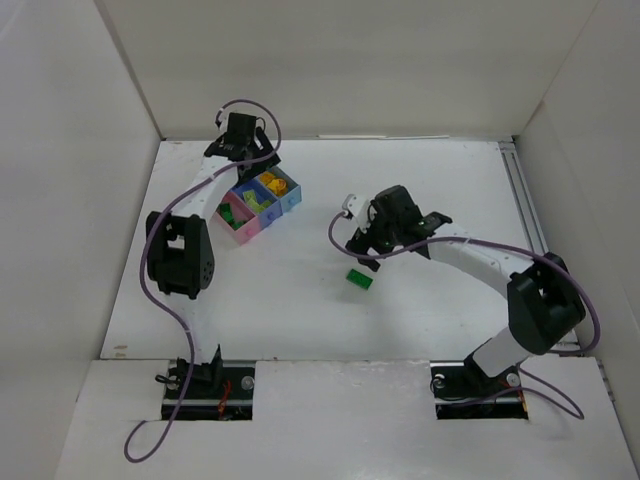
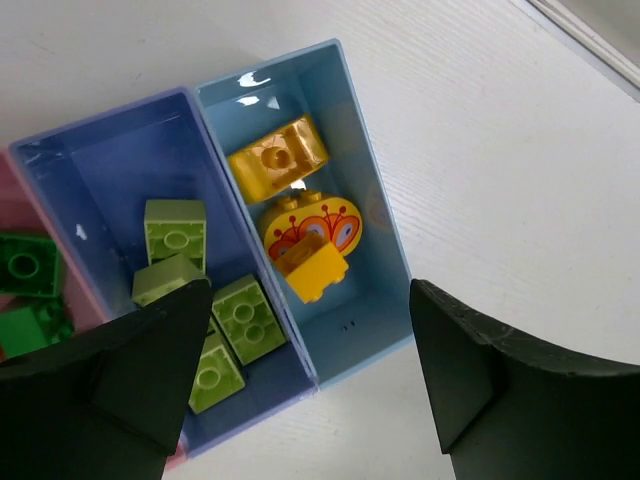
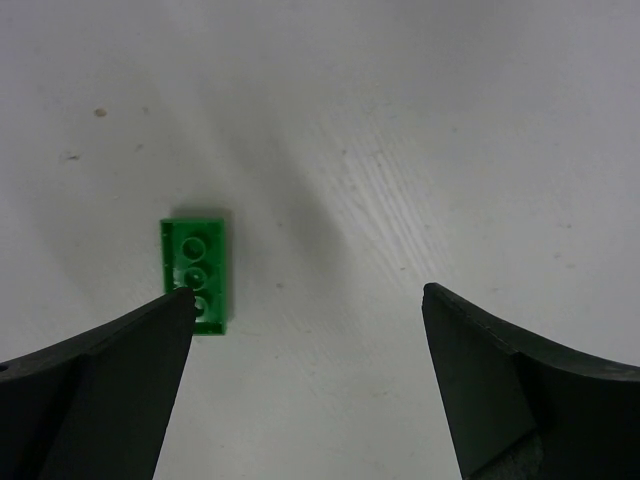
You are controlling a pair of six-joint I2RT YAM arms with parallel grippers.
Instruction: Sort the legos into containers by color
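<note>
Right gripper (image 3: 307,295), jaws wide and empty, hangs over mid-worktop; the green lego brick (image 3: 196,272) lies by one fingertip, off-centre of the gap.

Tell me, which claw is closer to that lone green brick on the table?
Right. The right gripper hangs open over the green brick, which lies by one fingertip. The left gripper is far off, over the tray of bins.

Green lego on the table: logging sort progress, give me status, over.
Left fingers open above the tray, holding nothing. Right fingers open over the green lego, off-centre by one fingertip, not gripped. Nothing in the way.
</note>
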